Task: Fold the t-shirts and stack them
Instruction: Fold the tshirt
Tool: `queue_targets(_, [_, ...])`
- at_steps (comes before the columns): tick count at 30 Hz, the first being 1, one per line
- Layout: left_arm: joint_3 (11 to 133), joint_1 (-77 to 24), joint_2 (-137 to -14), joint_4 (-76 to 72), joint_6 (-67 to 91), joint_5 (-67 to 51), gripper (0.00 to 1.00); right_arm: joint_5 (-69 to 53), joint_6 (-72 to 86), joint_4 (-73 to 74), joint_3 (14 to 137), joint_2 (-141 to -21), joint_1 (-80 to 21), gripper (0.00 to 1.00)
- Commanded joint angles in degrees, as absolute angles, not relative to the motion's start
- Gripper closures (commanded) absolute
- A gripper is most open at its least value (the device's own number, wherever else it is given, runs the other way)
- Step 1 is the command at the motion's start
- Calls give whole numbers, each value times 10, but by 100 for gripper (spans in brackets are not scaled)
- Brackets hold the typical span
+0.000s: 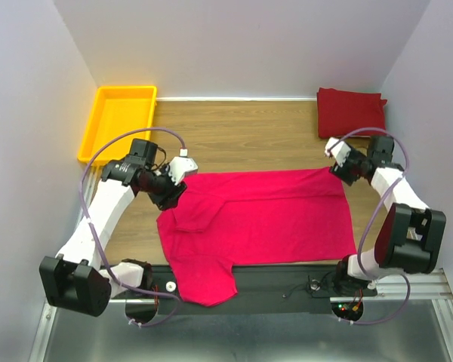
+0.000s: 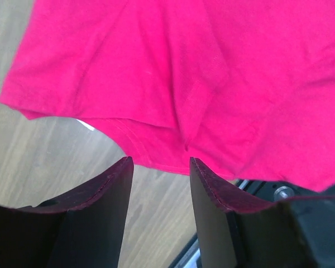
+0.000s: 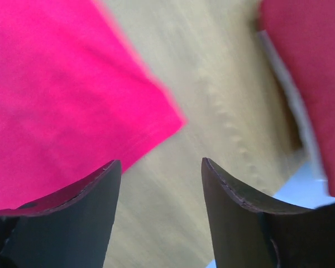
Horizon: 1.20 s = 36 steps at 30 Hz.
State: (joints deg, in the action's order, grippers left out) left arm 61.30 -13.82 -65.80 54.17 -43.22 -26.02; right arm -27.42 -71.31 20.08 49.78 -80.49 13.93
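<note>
The magenta-pink t-shirt (image 1: 264, 219) lies spread across the middle of the wooden table, one sleeve hanging over the near rail. The darker crimson t-shirt (image 1: 351, 111) sits folded at the back right corner. My left gripper (image 1: 172, 197) hovers at the pink shirt's left shoulder. Its jaws stand open (image 2: 159, 162) over bare wood, just short of the pink hem (image 2: 156, 159). My right gripper (image 1: 341, 173) is by the shirt's far right corner. It is open (image 3: 160, 162) and holds nothing, with the pink corner (image 3: 61, 100) to its left and the crimson cloth (image 3: 307, 72) to its right.
A yellow plastic tray (image 1: 117, 121) stands at the back left corner. White walls close in the left, right and back sides. A black rail (image 1: 287, 279) runs along the near edge, under the shirt's hanging sleeve.
</note>
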Motion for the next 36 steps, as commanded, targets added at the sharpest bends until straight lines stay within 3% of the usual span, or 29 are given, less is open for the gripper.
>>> queue_targets(1, [626,-132,-685,469,-422,-241,45,-308,-648,226,597,-843,142,37])
queue_targets(5, [603,-125,-758,314,-341,-189,55,-284,-548,262,659,-923,93,50])
queue_targets(13, [665,-77,-967,249,-317,-192,69,-241,-455,275,705,-1034,41,66])
queue_targets(24, [817,-51,-1166,241,-286,-187,76,-148,-423,268,801,-1178,41,69])
queue_targets(27, [890,-47,-1216,257,-281,-188,77,-158,-399,270,855,-1204,41,63])
queue_targets(30, [928,-47,-1194,282,-298,-237,71,-195,-371,279,876,-1180,40,56])
queue_targets(33, [884,-52,-1097,294,-351,-300,56,-242,-352,303,878,-1121,38,46])
queue_targets(36, [826,-84,-998,314,-389,-293,49,-265,-335,321,859,-1071,33,46])
